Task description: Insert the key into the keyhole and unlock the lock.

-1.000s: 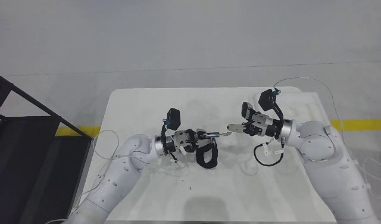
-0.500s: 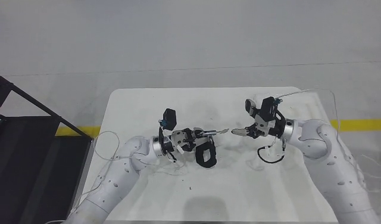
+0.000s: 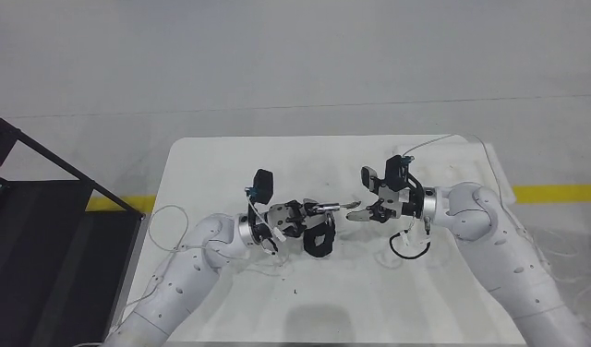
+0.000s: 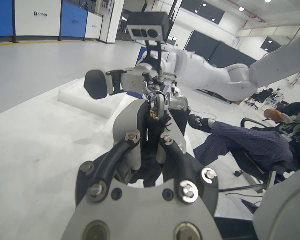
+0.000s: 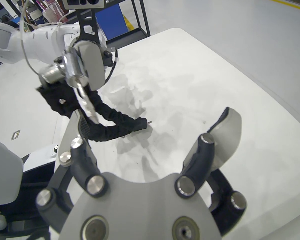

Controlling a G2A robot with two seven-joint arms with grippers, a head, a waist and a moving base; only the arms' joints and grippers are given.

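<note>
Just beside right end effector (image 5: 152, 118), key (image 5: 87, 102) juts from lock (image 5: 72, 67)

Right gripper (image 5: 152, 115), jaws set wide apart, above the white table (image 5: 215, 71). Opposite it, the left gripper (image 5: 77, 76) clamps a silvery lock (image 5: 69, 63). A key (image 5: 87, 102) projects from the lock's face and slants down toward one finger (image 5: 75, 128) of the right gripper. Its end lies at the ribbed pad, but contact cannot be judged. The lock's black cable (image 5: 117, 126) droops to the tabletop, where its end rests.
</note>
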